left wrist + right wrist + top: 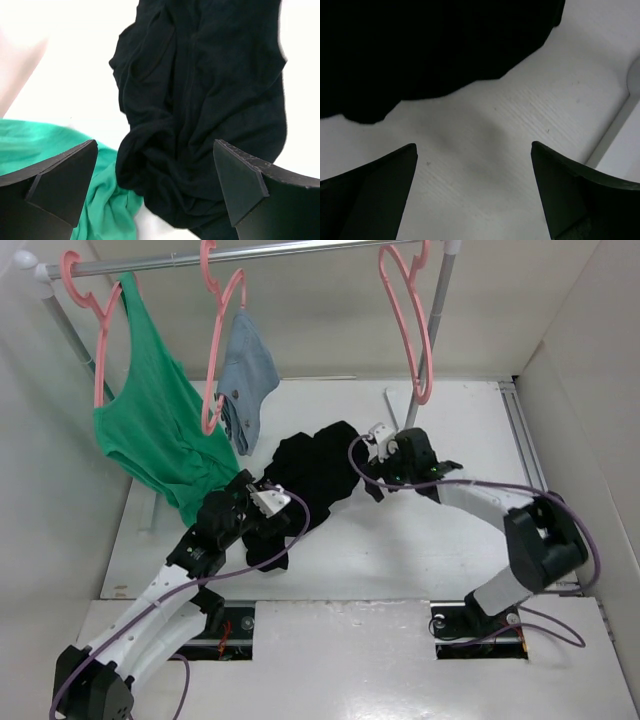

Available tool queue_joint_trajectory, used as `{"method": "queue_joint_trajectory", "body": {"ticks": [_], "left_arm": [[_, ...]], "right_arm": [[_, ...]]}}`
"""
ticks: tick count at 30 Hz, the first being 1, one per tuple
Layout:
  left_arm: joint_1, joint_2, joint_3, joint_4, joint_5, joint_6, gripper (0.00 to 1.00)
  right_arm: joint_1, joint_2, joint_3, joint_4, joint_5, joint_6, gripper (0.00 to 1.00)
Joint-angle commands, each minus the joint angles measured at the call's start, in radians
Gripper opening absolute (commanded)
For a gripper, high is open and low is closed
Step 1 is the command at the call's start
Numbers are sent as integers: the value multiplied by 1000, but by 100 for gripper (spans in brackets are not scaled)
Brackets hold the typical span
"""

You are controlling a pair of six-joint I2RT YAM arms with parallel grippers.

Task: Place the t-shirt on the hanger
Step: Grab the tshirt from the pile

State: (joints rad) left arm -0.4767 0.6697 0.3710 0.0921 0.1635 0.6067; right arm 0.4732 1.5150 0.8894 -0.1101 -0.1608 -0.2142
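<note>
The black t-shirt [315, 475] lies crumpled on the white table, between the two arms. It fills much of the left wrist view [200, 100] and the top of the right wrist view [430, 45]. My left gripper [262, 502] is open just above the shirt's near left part, with the cloth between its fingertips [155, 190]. My right gripper [372, 478] is open over bare table [475, 180] beside the shirt's right edge. The empty pink hanger [410, 325] hangs on the rail at the back right.
A green tank top [150, 430] hangs on a pink hanger [85, 300] at the back left, its hem reaching near my left gripper [45, 150]. A blue-grey garment [245, 380] hangs on a second pink hanger [220, 340]. White walls enclose the table.
</note>
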Motion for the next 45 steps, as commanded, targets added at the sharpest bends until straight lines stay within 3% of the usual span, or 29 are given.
{"method": "queue_joint_trajectory", "body": {"ticks": [1, 5, 8, 12, 13, 16, 17, 24, 26, 28, 30, 36, 42, 45], "left_arm": [[-5, -2, -17, 12, -57, 36, 100], [-5, -2, -27, -34, -67, 36, 100], [-5, -22, -37, -65, -48, 57, 100], [-5, -33, -46, -104, -48, 79, 100], [-5, -44, -46, -114, -48, 79, 100], [-5, -53, -46, -126, -58, 97, 100], [-5, -53, -46, -138, -58, 97, 100], [-5, -24, -46, -198, -5, 212, 100], [-5, -24, -46, -198, 7, 232, 100], [-5, -2, -46, -189, 7, 242, 100], [-5, 10, -46, -146, 7, 242, 100], [-5, 44, -64, -43, -67, 102, 100], [-5, 34, -83, 5, -153, 30, 100], [-5, 15, -83, -8, -163, 11, 100]], "right_arm": [[16, 118, 161, 87, -39, 1, 100], [57, 281, 310, 87, -115, -27, 100], [58, 393, 397, 87, -206, -27, 87], [47, 513, 506, 87, -322, -27, 51], [38, 537, 534, 87, -336, -27, 33], [-17, 657, 686, 61, -365, -27, 4], [-33, 689, 736, 41, -381, -14, 0], [-30, 901, 1237, -132, -287, -86, 0], [-12, 925, 1315, -158, -269, -123, 0], [7, 926, 1333, -168, -260, -145, 65], [7, 889, 1283, -168, -260, -154, 100], [76, 629, 879, -122, -60, -214, 100], [232, 533, 686, -99, -36, -251, 100], [252, 537, 651, -88, -129, -240, 98]]}}
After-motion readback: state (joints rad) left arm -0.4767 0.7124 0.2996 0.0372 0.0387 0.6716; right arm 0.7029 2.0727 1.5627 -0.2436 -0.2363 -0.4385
